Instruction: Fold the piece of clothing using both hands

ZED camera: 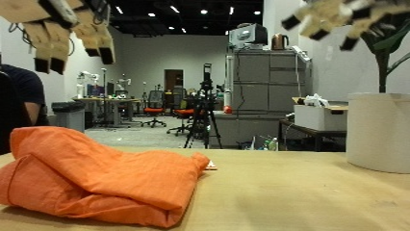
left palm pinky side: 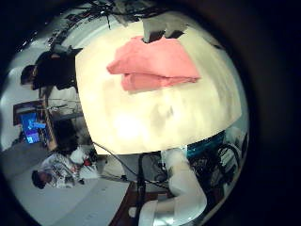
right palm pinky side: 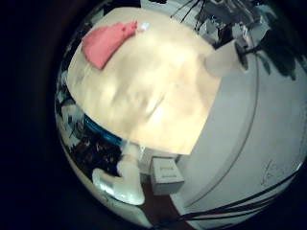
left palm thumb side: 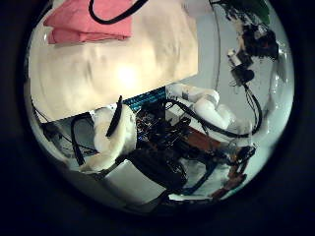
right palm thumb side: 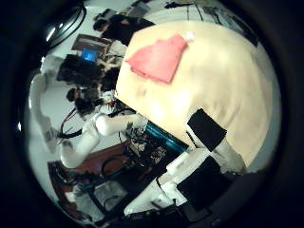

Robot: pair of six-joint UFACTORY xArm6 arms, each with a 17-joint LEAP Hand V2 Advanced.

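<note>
Both hands hang high above the bench, clear of the orange garment.

Left hand [ZED camera: 66,37] shows at the upper edge of the outside view with its fingers hanging loose and straight, holding nothing; right hand [ZED camera: 344,17] is likewise raised, its fingers spread and relaxed, empty. Below them the orange garment [ZED camera: 96,176] lies on the bench [ZED camera: 308,197] in a folded, layered heap with rumpled edges, under the left hand and well apart from the right. From the palm views the garment [left palm pinky side: 153,62] sits near one edge of the bench [left palm pinky side: 160,118], with most of the light surface bare around it.
</note>
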